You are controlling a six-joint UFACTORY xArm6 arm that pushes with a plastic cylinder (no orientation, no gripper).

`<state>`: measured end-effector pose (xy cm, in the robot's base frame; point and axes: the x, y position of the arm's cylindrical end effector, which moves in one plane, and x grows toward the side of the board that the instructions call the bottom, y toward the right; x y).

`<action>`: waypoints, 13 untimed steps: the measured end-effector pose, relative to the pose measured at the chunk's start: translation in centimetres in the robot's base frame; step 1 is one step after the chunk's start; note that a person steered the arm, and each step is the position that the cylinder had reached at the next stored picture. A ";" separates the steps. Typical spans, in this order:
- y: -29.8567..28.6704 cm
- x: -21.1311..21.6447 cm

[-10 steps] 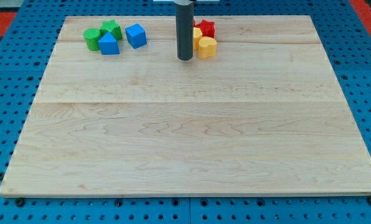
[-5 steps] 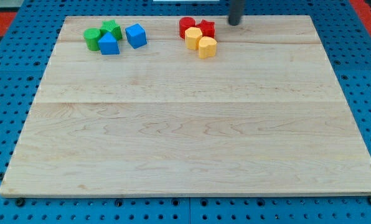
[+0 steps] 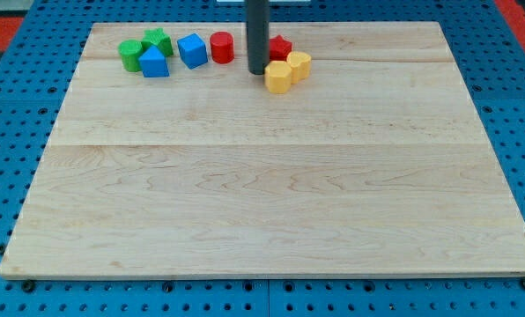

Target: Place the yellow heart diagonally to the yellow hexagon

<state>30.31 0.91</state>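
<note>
Blue pegboard surrounds the pale wooden table [image 3: 271, 194], and all eight blocks sit along the view's top edge. Two are green: a cylinder [image 3: 130, 55] and a star [image 3: 158, 40]. Two are blue: a triangular block [image 3: 154, 63] and a cube [image 3: 192, 50]. Two are red: a cylinder [image 3: 222, 47] and a star [image 3: 281, 47], the star just to the view's right of the rod. Two are yellow: the yellow hexagon [image 3: 278, 77] and the yellow heart [image 3: 299, 65], touching, with the heart up and to the view's right of the hexagon. My tip [image 3: 258, 71] stands just beside the hexagon's left side, between the red cylinder and the yellow pair. No claw is fitted, so no claw state can be told.
</note>
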 end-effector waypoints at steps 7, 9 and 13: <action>7.7 9.8; 20.9 5.9; 12.5 -1.7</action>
<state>28.59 13.37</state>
